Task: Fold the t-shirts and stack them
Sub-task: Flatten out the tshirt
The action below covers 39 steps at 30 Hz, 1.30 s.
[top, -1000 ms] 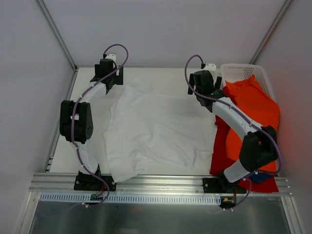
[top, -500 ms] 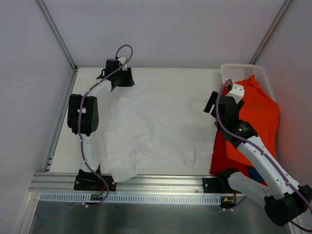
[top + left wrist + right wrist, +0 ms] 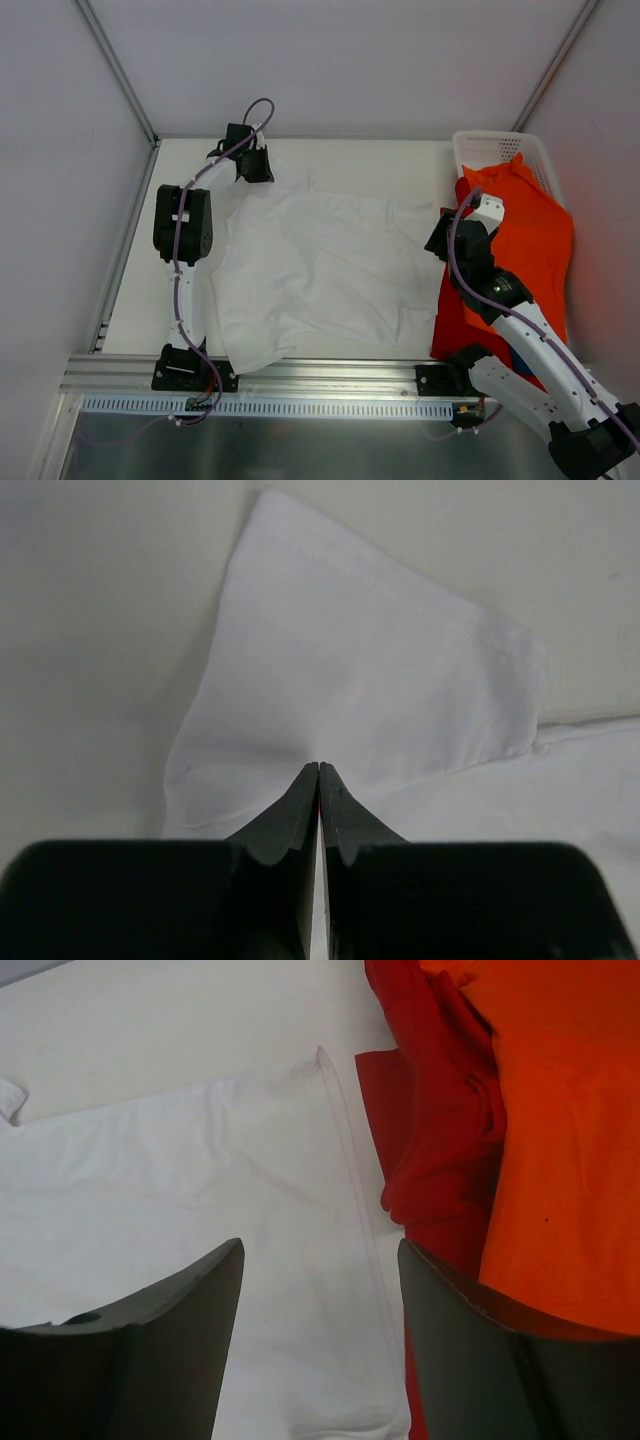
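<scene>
Cloth lies under both my claws. My left claw (image 3: 318,772) is clenched, its two fingers pressed flat together with no gap at the tips. Those tips sit on a sleeve of the white t-shirt (image 3: 350,670), and I cannot tell whether any fabric is caught between them. Ahead of the tips the sleeve fans out as a flat wedge, its stitched hem running along the far right side. Bare tabletop (image 3: 80,630) shows to the left of it and beyond it. My right claw (image 3: 318,1260) is released, fingers spread wide and holding nothing. It hangs over the opposite side of the same shirt. White cloth fills the gap between these fingers and everything to their left, and the shirt's side hem runs away from the claw between them. Just right of the right finger the red t-shirt (image 3: 440,1140) lies bunched in folds against that hem. The orange t-shirt (image 3: 560,1160) lies over the red one, farther right. From above, the white shirt is spread flat between my two claws. The orange one reaches into the white mesh basket (image 3: 490,148), beyond my right claw and to its right.
</scene>
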### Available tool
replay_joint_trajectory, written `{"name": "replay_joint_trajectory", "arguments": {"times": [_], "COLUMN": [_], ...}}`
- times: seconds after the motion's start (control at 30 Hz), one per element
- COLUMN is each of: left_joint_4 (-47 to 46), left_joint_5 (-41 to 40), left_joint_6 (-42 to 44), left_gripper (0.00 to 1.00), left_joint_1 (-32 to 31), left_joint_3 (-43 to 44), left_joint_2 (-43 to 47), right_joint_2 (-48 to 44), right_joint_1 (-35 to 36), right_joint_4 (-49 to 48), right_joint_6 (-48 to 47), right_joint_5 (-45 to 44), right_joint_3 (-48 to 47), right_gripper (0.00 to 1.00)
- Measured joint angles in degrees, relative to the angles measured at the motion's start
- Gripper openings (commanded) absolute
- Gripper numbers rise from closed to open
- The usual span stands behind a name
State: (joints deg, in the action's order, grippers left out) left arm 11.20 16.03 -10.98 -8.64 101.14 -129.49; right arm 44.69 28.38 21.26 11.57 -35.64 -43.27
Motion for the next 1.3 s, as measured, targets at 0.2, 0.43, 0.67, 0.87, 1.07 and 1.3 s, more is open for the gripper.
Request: {"name": "replay_joint_trajectory", "arguments": {"times": [0.2, 0.43, 0.67, 0.87, 1.07, 1.3], "left_joint_4": [4.7, 9.4, 11.6, 11.1, 10.3, 9.3], "left_joint_5": [-9.3, -14.3, -12.9, -10.1, -8.8, -7.0], "left_joint_6": [-2.2, -3.8, -3.1, -3.3, -8.3, -16.6], "left_gripper": [0.0, 0.0, 0.0, 0.0, 0.0, 0.0], "left_joint_1": [0.1, 0.9, 0.9, -2.0, -3.5, -3.2], "left_joint_3": [6.2, 14.5, 16.6, 17.5, 14.3, 8.4], "left_joint_2": [-2.6, -8.0, -8.6, -6.1, 0.1, -0.2], "right_joint_2": [-0.2, -3.9, -6.2, -5.3, -6.2, -8.2], "right_joint_1": [0.0, 0.0, 0.0, 0.0, 0.0, 0.0], "right_joint_4": [-0.2, 0.0, 0.1, 0.1, 0.1, 1.0], "right_joint_6": [0.5, 1.1, 1.4, 1.8, 2.8, 3.3], "right_joint_5": [0.6, 0.7, 0.8, 1.5, 2.3, 2.9], "right_joint_3": [2.0, 4.5, 5.7, 5.8, 6.1, 6.7], "right_gripper": [0.66, 0.67, 0.66, 0.67, 0.67, 0.68]}}
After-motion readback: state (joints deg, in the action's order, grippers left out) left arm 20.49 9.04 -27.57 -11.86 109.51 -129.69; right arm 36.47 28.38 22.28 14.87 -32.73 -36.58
